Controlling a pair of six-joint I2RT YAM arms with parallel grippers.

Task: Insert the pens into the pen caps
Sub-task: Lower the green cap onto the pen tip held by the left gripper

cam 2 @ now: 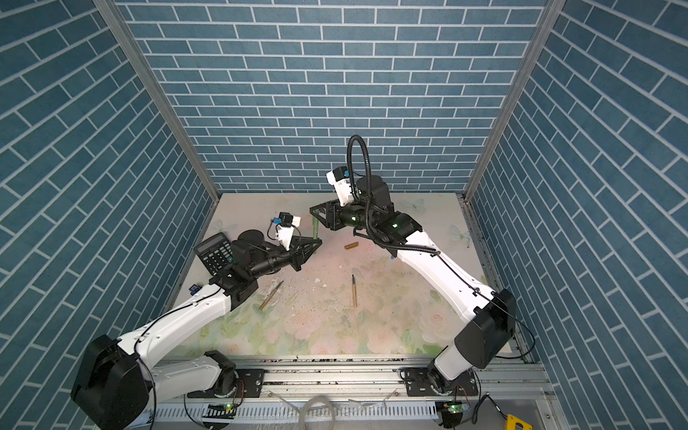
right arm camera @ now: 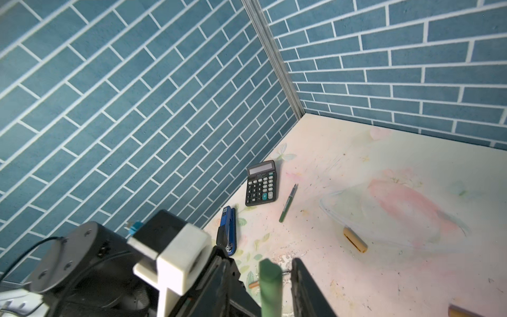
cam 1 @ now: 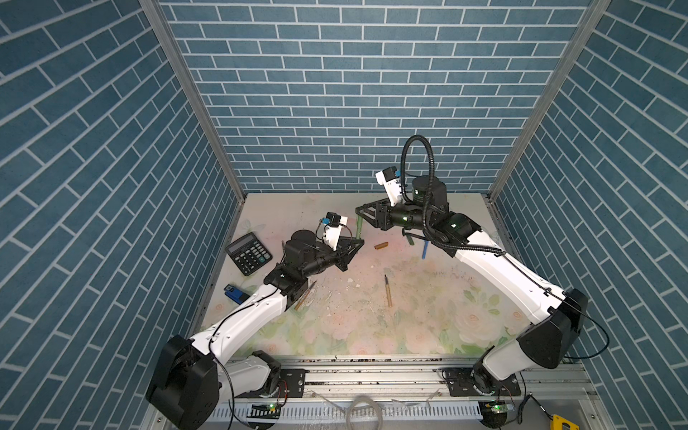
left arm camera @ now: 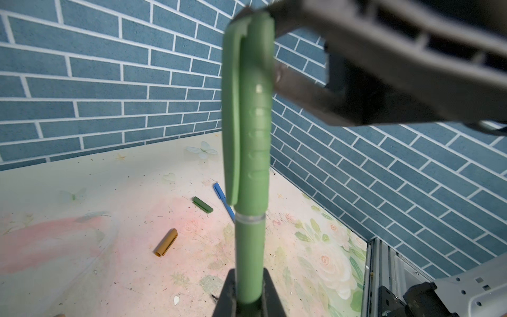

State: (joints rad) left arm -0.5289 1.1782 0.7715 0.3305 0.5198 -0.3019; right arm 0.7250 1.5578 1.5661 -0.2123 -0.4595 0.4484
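Where the two arms meet above the back-middle of the table (cam 1: pixel 372 327), the green pen (cam 1: pixel 358 230) stands close to upright in the air, long axis rising off the surface, capped end high and bare end low. The left gripper (cam 1: pixel 359 244) is clenched on the lower barrel; in the left wrist view the green cap (left arm camera: pixel 255 109) covers the upper part, its rim down at a pale ring on the barrel. The right gripper (cam 1: pixel 357 213) reaches in level at the cap's top; in the right wrist view its jaws stand a little parted either side of the cap, a sliver of table showing on each side: released, not pinching. Flat on the table lie an orange-brown cap (cam 1: pixel 381 245) just right of the held pen, a dark green cap (left arm camera: pixel 202 204) and a blue pen (left arm camera: pixel 223 200) farther right, a tan pen (cam 1: pixel 388 292) nearer the front with its dark tip toward the back wall, and a second tan pen (cam 1: pixel 305 296) slanting out from under the left arm. A calculator (cam 1: pixel 248 254) and a blue stapler (cam 1: pixel 235 293) sit by the left wall. The table bears a pale floral print, scuffed and flecked; blue brick-pattern walls (cam 1: pixel 335 93) close three sides
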